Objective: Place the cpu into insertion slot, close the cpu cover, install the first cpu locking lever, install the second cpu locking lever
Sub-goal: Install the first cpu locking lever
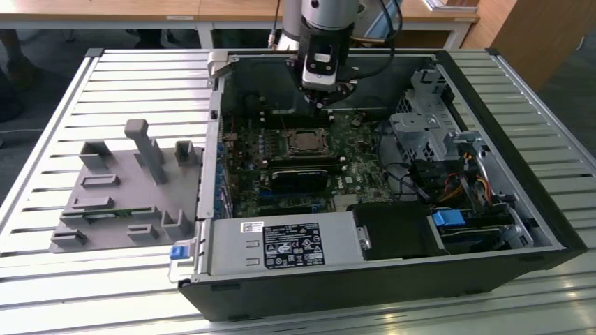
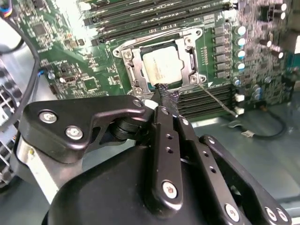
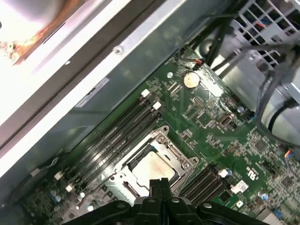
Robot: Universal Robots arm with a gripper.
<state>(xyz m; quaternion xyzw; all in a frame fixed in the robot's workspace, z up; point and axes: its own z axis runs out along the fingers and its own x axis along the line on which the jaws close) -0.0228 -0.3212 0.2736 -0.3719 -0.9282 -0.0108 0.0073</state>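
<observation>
We see black fingers (image 2: pixel 164 122) just beside the cpu (image 2: pixel 161 65), whose top is pale silver-beige, framed by the silvery cpu cover (image 2: pixel 193 63). Around the fingers lies the green motherboard (image 2: pixel 70 61) with black memory slots (image 2: pixel 206 101). Well beyond the fingers, the surface (image 1: pixel 139 77) is pale grey, ribbed in stripes.

I see the work surface as a slatted aluminium table (image 1: pixel 112 77), its pale ribs running across the exterior view. Behind it, wooden desks (image 1: pixel 112 8) stand over a dark floor (image 1: pixel 84 38). A wooden cabinet (image 1: pixel 531 28) occupies the far corner at the exterior view's right.
</observation>
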